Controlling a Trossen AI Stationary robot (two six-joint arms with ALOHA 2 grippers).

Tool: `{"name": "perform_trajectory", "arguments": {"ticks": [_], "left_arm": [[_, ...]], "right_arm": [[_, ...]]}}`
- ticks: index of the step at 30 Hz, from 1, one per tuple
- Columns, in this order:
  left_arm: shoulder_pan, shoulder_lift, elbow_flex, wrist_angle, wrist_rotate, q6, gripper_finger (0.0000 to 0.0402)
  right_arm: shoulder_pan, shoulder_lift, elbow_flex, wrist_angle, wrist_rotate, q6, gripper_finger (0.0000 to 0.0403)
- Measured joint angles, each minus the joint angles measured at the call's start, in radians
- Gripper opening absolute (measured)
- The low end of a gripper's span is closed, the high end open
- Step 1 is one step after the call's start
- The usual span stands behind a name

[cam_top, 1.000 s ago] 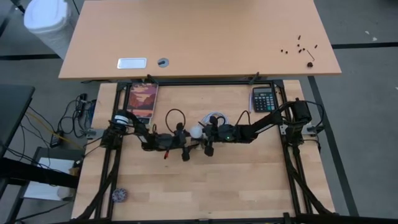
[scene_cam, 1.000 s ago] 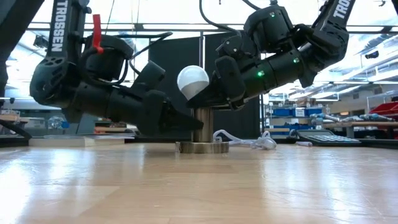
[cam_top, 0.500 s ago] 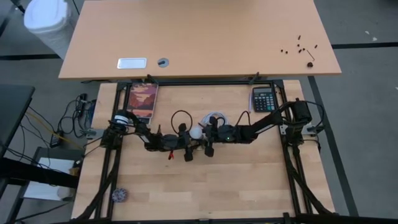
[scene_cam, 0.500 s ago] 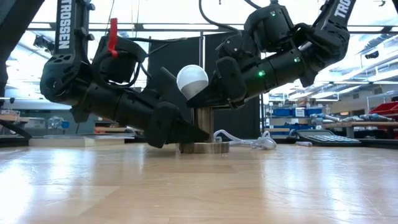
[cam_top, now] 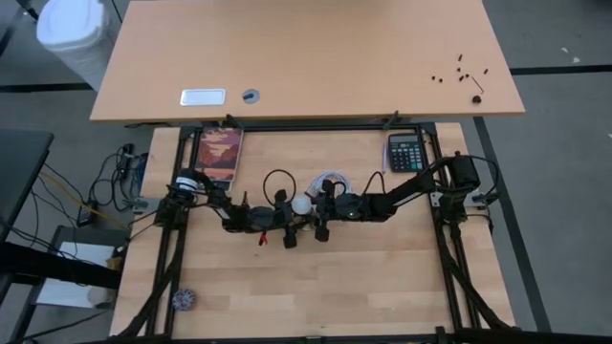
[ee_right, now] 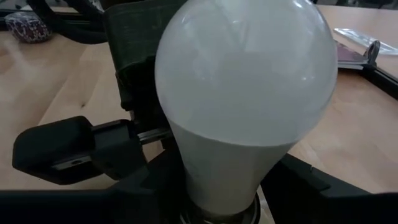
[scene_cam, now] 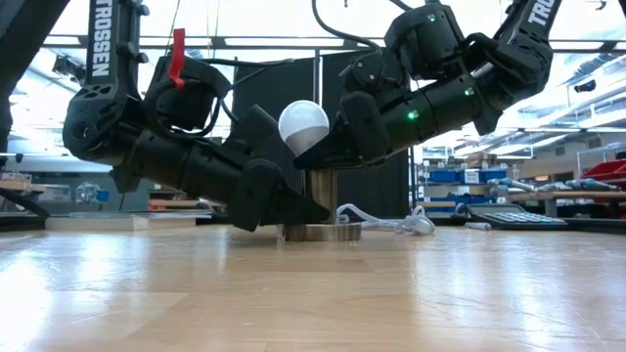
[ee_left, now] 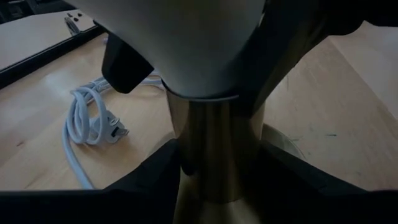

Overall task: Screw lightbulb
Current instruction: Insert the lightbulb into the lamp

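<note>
Small white pear-shaped lightbulb [scene_cam: 304, 125] atop brass socket stem [scene_cam: 318, 198], pinched at its neck by right gripper [scene_cam: 328, 152]; left gripper [scene_cam: 293, 210] clamping stem. Probably light, smooth, fragile: best gripped gently at neck.

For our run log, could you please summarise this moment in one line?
step: screwing | right gripper: shut on lightbulb | left gripper: shut on socket

Robotics lab or workshop: wooden table [cam_top: 382, 287] on a black frame with two Trossen arms, loose cables [cam_top: 105, 186] on grey floor, second desk [cam_top: 306, 57] behind, shelving with blue storage bins [scene_cam: 452, 177] in the background.
</note>
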Motion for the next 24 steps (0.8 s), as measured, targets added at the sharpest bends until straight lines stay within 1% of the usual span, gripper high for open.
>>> {"name": "perform_trajectory", "arguments": {"ticks": [7,12,15,24], "left_arm": [[0.000,-0.001,0.000,-0.006,-0.001,-0.003,0.0191],[0.000,-0.001,0.000,-0.007,-0.002,-0.001,0.0192],[0.000,-0.001,0.000,-0.009,-0.002,-0.003,0.0192],[0.001,-0.002,0.003,-0.029,-0.002,-0.037,0.0193]], "right_arm": [[0.001,-0.004,0.000,-0.010,0.000,-0.046,0.0199],[0.003,-0.004,0.000,-0.018,0.000,-0.045,0.0200],[0.011,-0.006,0.001,-0.029,0.018,-0.045,0.0200],[0.025,-0.107,-0.003,-0.243,0.011,-0.067,0.0197]]}}
